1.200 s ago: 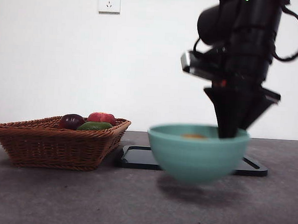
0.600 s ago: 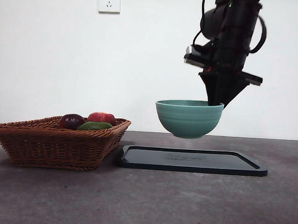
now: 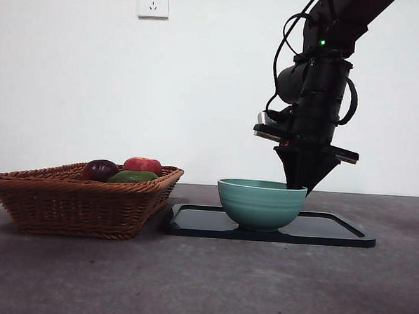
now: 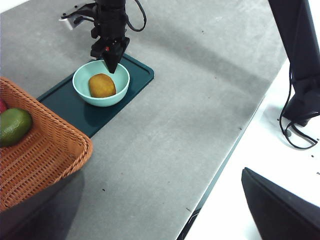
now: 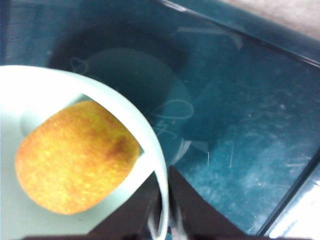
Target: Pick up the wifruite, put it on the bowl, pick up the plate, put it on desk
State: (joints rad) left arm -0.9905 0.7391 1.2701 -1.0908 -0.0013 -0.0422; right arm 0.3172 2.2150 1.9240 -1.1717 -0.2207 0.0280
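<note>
One mint-green bowl (image 3: pixel 261 204) sits on the single dark tray (image 3: pixel 332 234), which lies flat on the desk (image 3: pixel 203 283). Inside the bowl lies one wifruite (image 4: pixel 102 85). The right gripper (image 5: pixel 165 205) pinches the bowl's rim between its two jaws, one inside the wall and one outside. Beside the tray stands one wicker basket (image 3: pixel 80 203) holding three fruits: one dark purple (image 3: pixel 100 170), one red (image 3: pixel 143 165), one green (image 3: pixel 132 176). The left gripper's jaws are wide open and hold nothing.
</note>
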